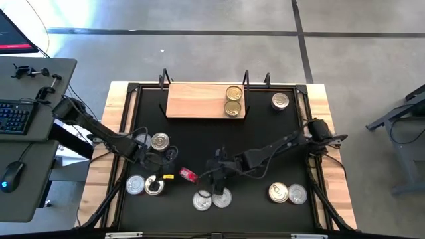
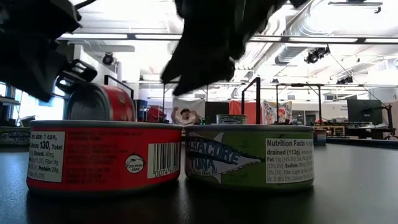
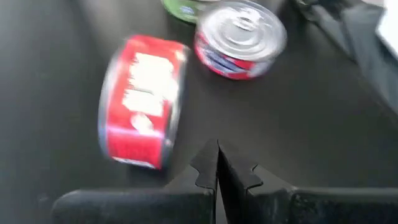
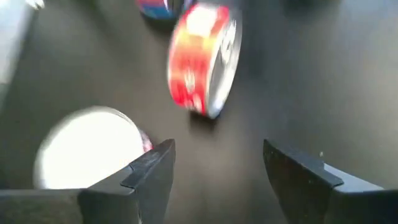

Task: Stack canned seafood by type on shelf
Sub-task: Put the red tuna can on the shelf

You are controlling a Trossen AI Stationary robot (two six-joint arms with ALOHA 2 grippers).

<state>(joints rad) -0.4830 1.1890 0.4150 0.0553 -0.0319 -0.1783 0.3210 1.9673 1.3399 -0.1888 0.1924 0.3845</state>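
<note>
A red tin [image 1: 188, 174] stands on its edge on the black mat [image 1: 199, 143], between my two grippers. It also shows in the left wrist view [image 3: 143, 102], the right wrist view [image 4: 202, 59] and the low view [image 2: 99, 102]. My left gripper [image 1: 169, 160] is shut and empty just left of it [image 3: 217, 165]. My right gripper [image 1: 214, 174] is open and empty just right of it [image 4: 217, 174]. Two gold-lidded tins [image 1: 233, 100] lie flat on the right end of the wooden board [image 1: 196, 101]. Other tins lie flat on the mat.
Two tins [image 1: 212, 198] lie below my right gripper, a red one [image 2: 102, 155] and a green one [image 2: 249, 155]. Two tins [image 1: 145, 186] lie at the near left, two [image 1: 159, 141] by my left arm, two [image 1: 287, 193] at the near right, one [image 1: 280, 101] right of the board.
</note>
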